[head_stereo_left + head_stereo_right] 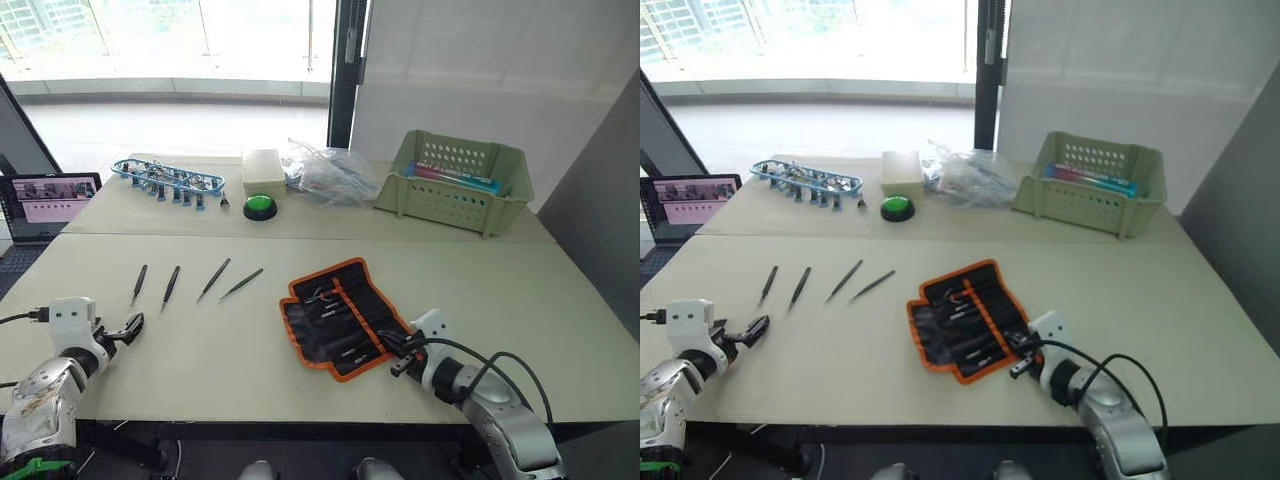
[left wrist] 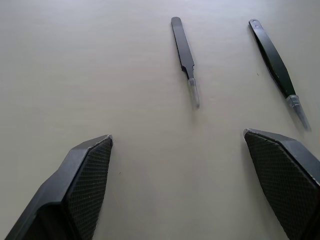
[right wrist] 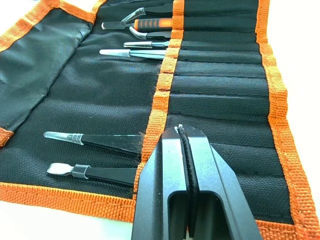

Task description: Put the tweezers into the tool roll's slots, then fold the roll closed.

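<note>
Inside the unrolled tool roll (image 3: 120, 90), slotted tools; right tool (image 3: 181, 131) closed, left tool (image 2: 180, 145) apart.

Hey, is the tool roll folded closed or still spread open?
Spread open. The tool roll lies flat on the table, its orange slot strip and several tools in slots visible.

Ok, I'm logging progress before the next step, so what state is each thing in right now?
tool roll: unrolled flat on the table, several tools already in its slots
four tweezers: loose on the table, in a row, apart from the roll
left gripper: open, fingers spread, empty, near the tweezers
right gripper: shut, empty, over the roll
green basket: upright, holding boxes
laptop: open, screen on
</note>
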